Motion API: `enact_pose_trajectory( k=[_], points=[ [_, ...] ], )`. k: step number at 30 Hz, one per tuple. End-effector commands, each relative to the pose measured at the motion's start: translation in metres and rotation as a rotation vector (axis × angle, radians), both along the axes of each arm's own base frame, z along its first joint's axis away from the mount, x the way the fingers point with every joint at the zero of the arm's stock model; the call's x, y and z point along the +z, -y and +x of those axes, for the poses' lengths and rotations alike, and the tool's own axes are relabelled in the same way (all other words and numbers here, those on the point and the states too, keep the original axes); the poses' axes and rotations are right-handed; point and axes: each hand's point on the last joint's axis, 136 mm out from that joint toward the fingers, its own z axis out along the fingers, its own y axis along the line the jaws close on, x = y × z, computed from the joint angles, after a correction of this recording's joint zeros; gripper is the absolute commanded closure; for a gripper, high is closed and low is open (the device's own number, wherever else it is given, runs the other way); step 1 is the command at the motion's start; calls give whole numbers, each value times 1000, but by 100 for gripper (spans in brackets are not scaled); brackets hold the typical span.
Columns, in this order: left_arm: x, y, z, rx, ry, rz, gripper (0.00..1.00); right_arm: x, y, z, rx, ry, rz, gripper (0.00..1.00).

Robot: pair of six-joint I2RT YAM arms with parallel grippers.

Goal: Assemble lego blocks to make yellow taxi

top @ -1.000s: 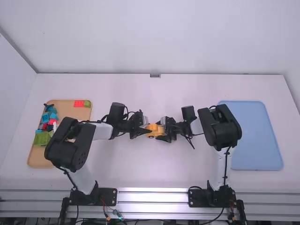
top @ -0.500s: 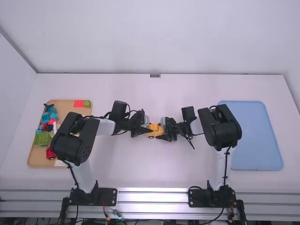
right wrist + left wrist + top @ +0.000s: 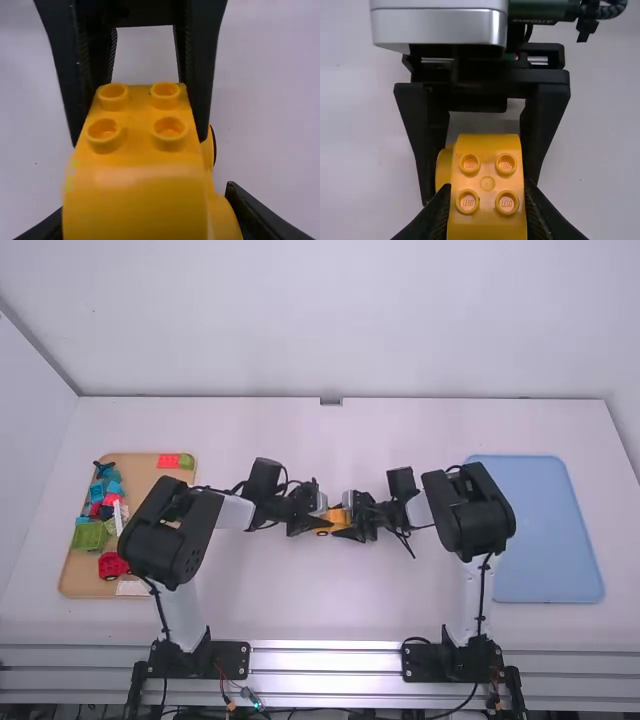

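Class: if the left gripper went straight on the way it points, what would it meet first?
The left gripper would probably meet the right gripper first, facing it across the yellow blocks; the gap is hard to judge.

The taxi is orange-yellow, the tray blue, the board apparently tan.

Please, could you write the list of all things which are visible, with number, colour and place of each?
Block build: one, yellow, held in both grippers, mid-table.
Tan tray: one, tan, table's left side.
Wheeled piece: one, red, tray's near part.
Loose blocks: several, blue, red and green, inside that tray; left arm hides some, so I cannot count.
Blue tray: one, blue, table's right side.
Table: one, white, underneath.
Left arm, right arm: two, white and black, near edge.
Left gripper, right gripper: two, black, face to face.
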Motion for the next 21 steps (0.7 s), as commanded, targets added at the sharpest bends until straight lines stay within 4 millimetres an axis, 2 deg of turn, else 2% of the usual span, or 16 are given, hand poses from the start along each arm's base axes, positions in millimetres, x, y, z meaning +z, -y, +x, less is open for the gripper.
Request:
enact_pose_trajectory(
  k=[1,7,11,15,21],
  points=[
    [-9,-3,5,32,5,51,98,-9,1,-5,-9,-37,-23,45],
    [-19,-9,10,75,4,116,98,-9,2,-6,-11,-46,-26,45],
    [-16,-5,0,29,-19,80,98,-10,2,-6,-11,-47,-30,45],
    [-21,-4,-10,-15,-21,100,98,-10,1,-7,-5,-46,-26,45],
    [-41,0,-12,5,-14,201,98,-9,1,-6,-7,-46,-26,45]
  ],
)
